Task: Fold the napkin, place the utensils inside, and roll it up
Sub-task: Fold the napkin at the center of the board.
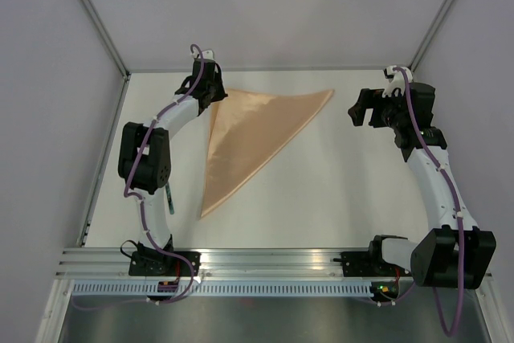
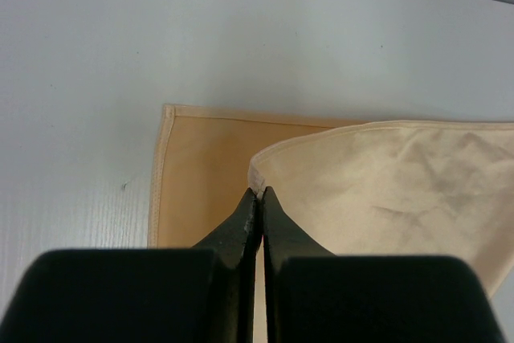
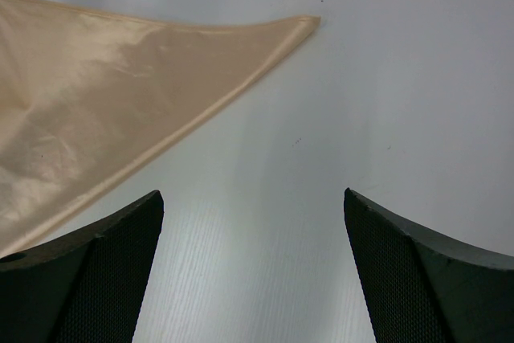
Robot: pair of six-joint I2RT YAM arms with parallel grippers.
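The peach-orange napkin (image 1: 249, 130) lies folded into a triangle on the white table, one point toward the near edge and one to the right. My left gripper (image 1: 215, 95) is at its far left corner, shut on the corner of the upper layer (image 2: 260, 192), which it holds slightly above the lower layer (image 2: 201, 182). My right gripper (image 1: 357, 110) is open and empty, just right of the napkin's right tip (image 3: 309, 22). One slim dark green utensil (image 1: 170, 197) shows beside the left arm's forearm, partly hidden by it.
The white table (image 1: 337, 182) is bounded by grey walls at the back and sides. A metal rail (image 1: 265, 259) with both arm bases runs along the near edge.
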